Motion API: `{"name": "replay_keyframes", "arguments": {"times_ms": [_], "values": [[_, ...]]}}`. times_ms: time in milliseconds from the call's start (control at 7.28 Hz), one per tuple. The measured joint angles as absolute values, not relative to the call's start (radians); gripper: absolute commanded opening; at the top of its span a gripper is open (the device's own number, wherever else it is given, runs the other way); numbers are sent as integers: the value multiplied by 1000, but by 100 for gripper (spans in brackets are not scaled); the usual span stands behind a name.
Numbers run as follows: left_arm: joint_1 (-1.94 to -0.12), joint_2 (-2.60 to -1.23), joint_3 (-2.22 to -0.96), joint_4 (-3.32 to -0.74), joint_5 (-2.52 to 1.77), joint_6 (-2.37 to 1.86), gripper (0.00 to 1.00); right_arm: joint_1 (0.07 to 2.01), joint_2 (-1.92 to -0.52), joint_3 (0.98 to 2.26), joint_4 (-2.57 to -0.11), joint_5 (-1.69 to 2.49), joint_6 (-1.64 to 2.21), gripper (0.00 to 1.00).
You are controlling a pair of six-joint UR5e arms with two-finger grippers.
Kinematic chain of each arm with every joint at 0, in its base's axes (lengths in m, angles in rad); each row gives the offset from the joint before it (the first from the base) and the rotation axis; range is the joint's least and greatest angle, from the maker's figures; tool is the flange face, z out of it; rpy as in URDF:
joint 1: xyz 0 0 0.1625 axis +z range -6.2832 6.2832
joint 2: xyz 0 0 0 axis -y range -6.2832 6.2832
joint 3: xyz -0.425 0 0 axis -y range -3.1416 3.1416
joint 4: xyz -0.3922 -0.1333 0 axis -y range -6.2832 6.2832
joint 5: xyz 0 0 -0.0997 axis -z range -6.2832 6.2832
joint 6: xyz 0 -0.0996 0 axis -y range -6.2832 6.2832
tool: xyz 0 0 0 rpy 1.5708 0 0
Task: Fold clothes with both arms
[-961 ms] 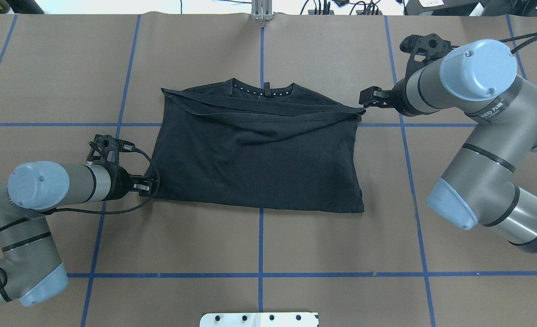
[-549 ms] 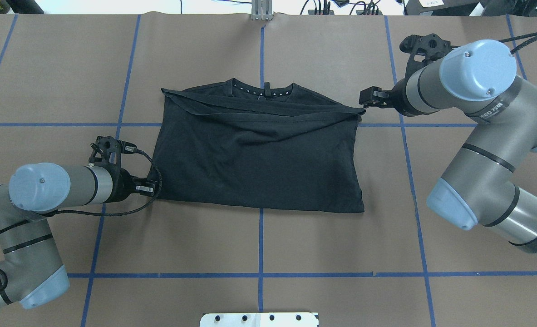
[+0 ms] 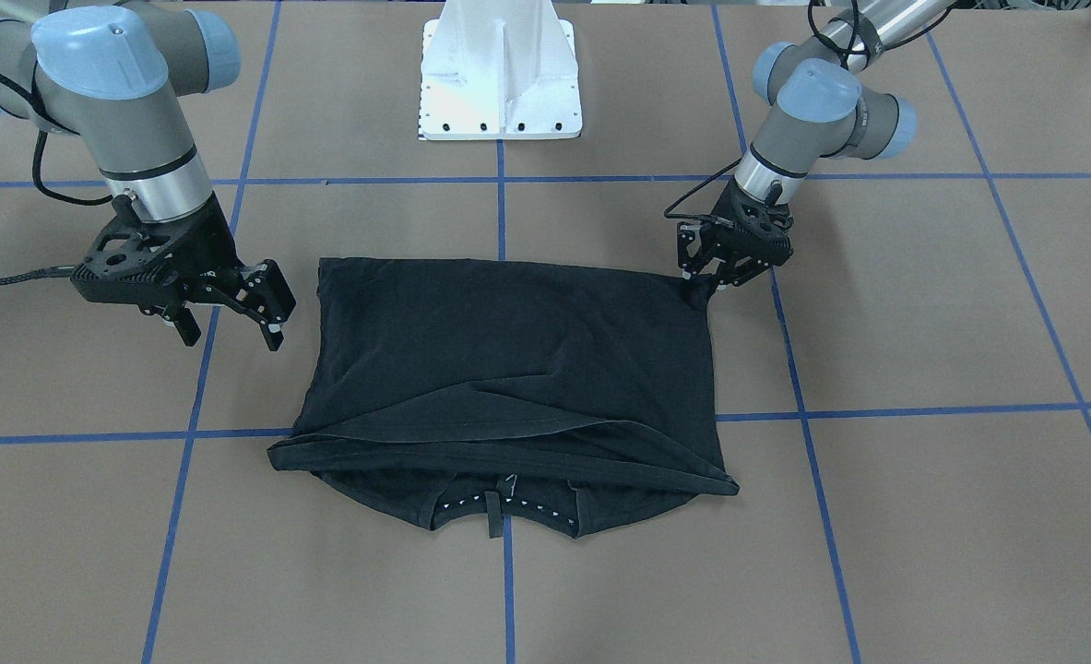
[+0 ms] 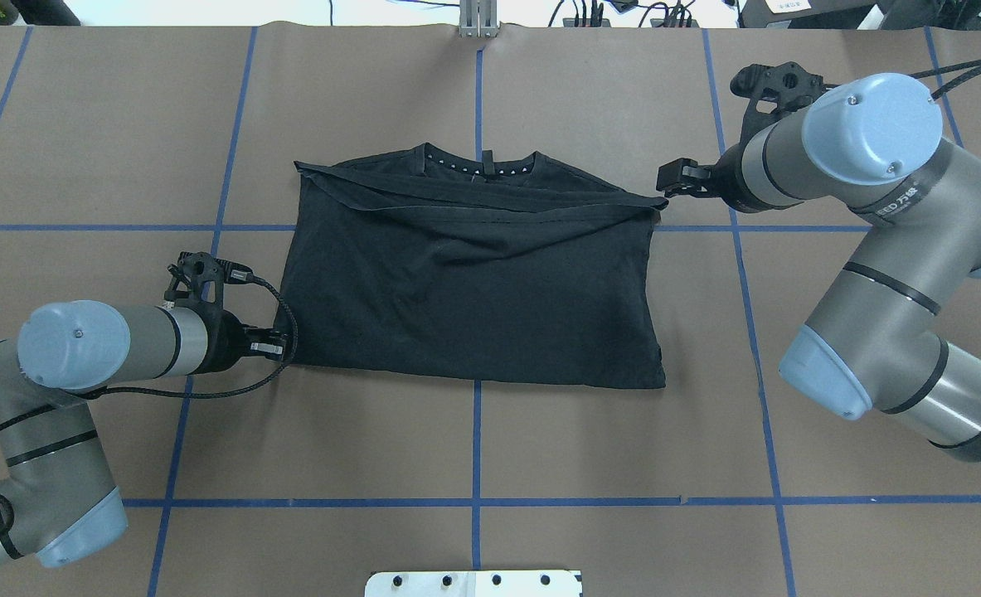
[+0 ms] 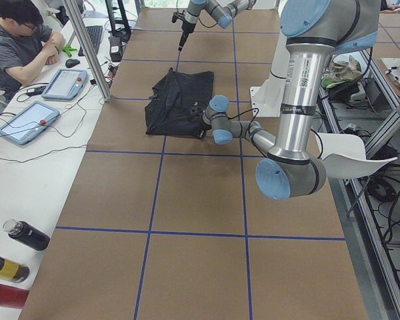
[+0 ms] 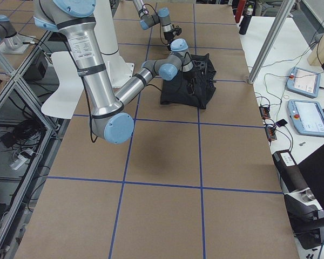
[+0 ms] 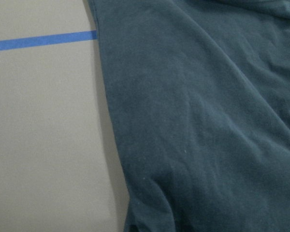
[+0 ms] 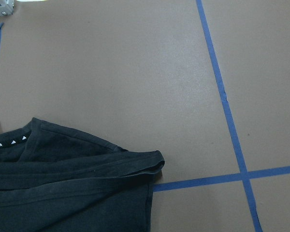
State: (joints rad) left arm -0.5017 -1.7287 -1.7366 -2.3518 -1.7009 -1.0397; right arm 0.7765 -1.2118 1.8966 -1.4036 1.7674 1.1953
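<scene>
The black T-shirt (image 4: 473, 290) lies folded on the table, logo hidden. Its collar with small white marks (image 4: 478, 170) is at the far side. It also shows in the front-facing view (image 3: 508, 369). My left gripper (image 4: 279, 347) is low at the shirt's near-left corner, and in the front-facing view (image 3: 704, 281) it is partly open, closing on that bunched corner. The left wrist view shows cloth (image 7: 198, 121), table and blue tape, no fingers. My right gripper (image 3: 230, 337) is open and empty, raised just beside the shirt's far-right corner (image 8: 135, 164). It also shows in the overhead view (image 4: 664, 184).
The white pedestal base (image 3: 501, 74) stands on the robot's side of the shirt. Blue tape lines (image 4: 477, 448) cross the brown table. An operator (image 5: 20, 40) sits at a side table with tablets; bottles (image 5: 27, 235) lie there too.
My left gripper has shifted slightly toward the near side and right, onto the shirt's near-left corner. The right arm and the shirt have not visibly moved.
</scene>
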Motion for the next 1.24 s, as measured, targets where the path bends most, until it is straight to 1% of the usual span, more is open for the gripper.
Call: {"name": "replay_keyframes", "arguments": {"times_ms": [549,824,961,1098,1236], "values": [[-529,-1719,-1765,-2338,-1701,-974,0,764,-1208,1893,-1404,1765,1197,100],[-634,-1737,-1714,-2333,-1701,-859,0,758,-1204,1888,-1404,1766,1197,100],[-711,-1783,-1638,-2333,-1702,-782,0,755,-1202,1887,-1404,1766,1196,100],[-785,-1858,-1529,-2334,-1702,-710,0,753,-1200,1886,-1404,1766,1196,100],[-852,-1955,-1390,-2337,-1702,-643,0,750,-1199,1886,-1404,1765,1195,100]]}}
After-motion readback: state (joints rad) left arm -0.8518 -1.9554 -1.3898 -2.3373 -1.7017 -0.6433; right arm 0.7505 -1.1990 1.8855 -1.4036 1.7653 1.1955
